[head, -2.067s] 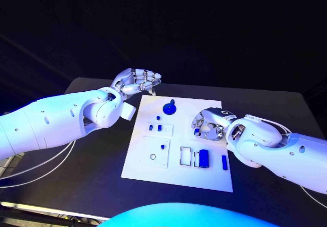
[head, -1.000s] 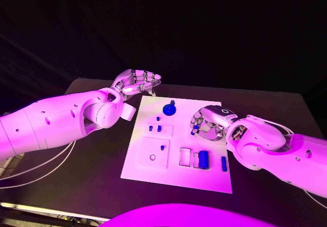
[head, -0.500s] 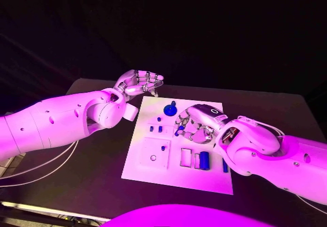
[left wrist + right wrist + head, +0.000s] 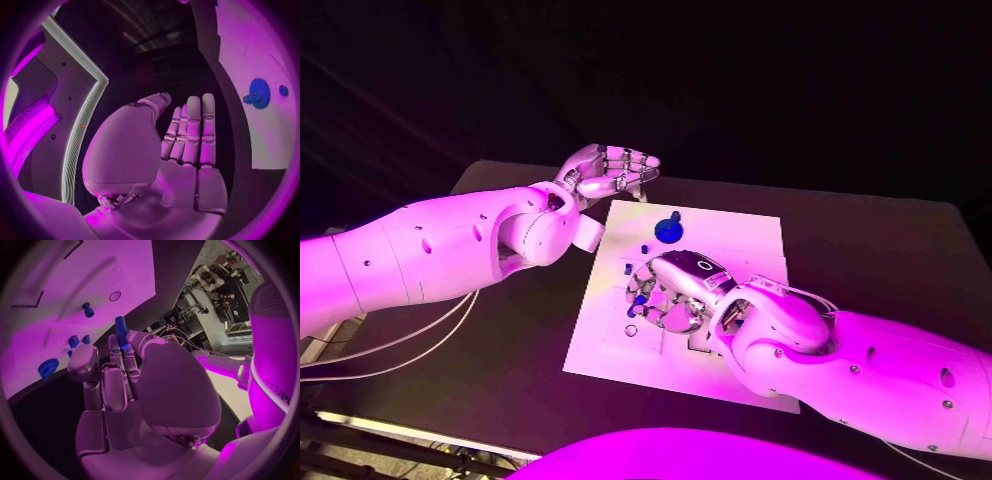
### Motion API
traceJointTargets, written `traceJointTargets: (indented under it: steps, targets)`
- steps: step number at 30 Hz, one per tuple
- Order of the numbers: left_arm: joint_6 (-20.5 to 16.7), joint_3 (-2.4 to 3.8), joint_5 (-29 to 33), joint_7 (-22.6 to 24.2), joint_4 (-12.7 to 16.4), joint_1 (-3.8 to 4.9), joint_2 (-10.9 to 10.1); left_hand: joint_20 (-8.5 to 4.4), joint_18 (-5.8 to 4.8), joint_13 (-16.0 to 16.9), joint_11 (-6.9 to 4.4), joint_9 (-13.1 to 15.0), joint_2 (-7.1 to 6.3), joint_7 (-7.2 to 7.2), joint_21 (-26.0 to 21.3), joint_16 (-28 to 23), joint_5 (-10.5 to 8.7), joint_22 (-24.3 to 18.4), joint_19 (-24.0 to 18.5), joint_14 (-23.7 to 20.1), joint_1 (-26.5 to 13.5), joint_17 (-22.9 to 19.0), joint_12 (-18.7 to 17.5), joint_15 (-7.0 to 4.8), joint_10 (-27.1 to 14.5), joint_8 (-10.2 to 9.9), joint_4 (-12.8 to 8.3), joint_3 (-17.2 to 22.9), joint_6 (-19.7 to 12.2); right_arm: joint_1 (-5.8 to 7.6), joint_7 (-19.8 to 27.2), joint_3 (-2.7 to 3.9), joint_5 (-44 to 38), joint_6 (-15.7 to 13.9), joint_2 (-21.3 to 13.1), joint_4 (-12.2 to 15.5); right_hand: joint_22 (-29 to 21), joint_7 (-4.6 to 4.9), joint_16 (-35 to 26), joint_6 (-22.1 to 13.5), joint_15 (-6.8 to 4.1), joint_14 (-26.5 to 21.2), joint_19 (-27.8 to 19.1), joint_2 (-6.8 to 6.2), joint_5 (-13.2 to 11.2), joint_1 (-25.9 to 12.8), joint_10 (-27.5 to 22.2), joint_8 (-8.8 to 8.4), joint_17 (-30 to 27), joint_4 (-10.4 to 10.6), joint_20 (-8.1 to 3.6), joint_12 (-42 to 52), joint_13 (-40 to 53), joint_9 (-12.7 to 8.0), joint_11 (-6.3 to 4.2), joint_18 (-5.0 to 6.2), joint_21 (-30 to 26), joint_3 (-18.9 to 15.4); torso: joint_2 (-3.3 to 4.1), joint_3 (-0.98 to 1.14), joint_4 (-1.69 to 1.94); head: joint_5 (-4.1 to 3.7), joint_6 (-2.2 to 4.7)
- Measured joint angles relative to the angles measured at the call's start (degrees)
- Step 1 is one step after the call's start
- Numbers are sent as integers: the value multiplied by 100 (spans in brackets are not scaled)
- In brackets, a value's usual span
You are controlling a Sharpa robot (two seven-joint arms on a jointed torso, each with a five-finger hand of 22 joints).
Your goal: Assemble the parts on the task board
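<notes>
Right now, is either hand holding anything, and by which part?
The right hand pinches a small blue cylindrical peg by its lower end, between thumb and fingers. The left hand holds nothing, with its fingers straight.

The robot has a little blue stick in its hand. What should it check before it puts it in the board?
1. Blue peg held firmly by the right hand: ok, pinched between the fingers.
2. Right hand over the task board: ok, it is above the board's middle.
3. Peg lined up with the small round hole: cannot tell.
4. Hole free: ok, nothing sits in it.
5. Left hand out of the way: ok, it is at the board's far corner, holding nothing.
6. Blue gear clear of the right hand: ok, apart.
</notes>
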Motion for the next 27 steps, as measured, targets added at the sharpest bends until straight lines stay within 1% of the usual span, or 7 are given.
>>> traceJointTargets:
  steps: [5, 10, 16, 27]
  targets:
    - [2, 0, 0, -2, -3, 0, 15, 0, 0, 0, 0, 0, 0, 0, 0, 0, 0, 0, 0, 0, 0, 0, 0, 0, 0, 0, 0, 0, 0, -111, 63, -41, -28, 1, 155, -178, -13, 0, 0, 0, 0, 0, 0, 0, -17, 1, 0, -1, -6, -8, 0, -4, 1, 1, 0, 0, -40, 7, 3, 0, -1, 41, -24]
    - [3, -2, 0, -3, -4, 0, 21, 0, 0, 0, 0, 0, 0, 0, 0, 0, 0, -1, 0, 0, 0, 0, 0, 0, 0, 0, 0, 0, 0, -163, 97, -69, -62, 20, 241, -314, -13, 0, 0, -1, 0, 0, 0, 1, 7, 1, 0, -1, -6, -8, 0, -22, 9, 6, 0, 0, -40, 8, 3, 0, -7, 62, -40]
    - [5, -2, 0, -5, -5, 0, 23, 0, 0, 0, 0, 0, 0, 0, 0, 0, 0, -1, 0, 0, 0, 0, 0, 0, 0, 0, 0, 0, 0, -193, 111, -94, -97, 68, 282, -388, -13, 1, 0, -2, 0, 0, 0, 1, 10, 1, 0, -2, -6, -9, 0, 1, 10, 6, 0, 0, -40, 8, 1, 0, -7, 77, -58]
    - [6, -1, 0, -7, -6, 0, 19, 0, 0, 0, 0, 0, 0, 0, 0, 0, 0, -1, 0, 0, 0, 1, 0, 0, 0, 0, 0, 0, 0, -208, 112, -103, -163, 211, 275, -414, -13, 1, 0, -2, 0, 0, 1, 1, 9, 1, 0, -3, -17, -30, 1, 1, 5, 12, 0, 0, -40, 29, -1, 3, -4, 91, -88]
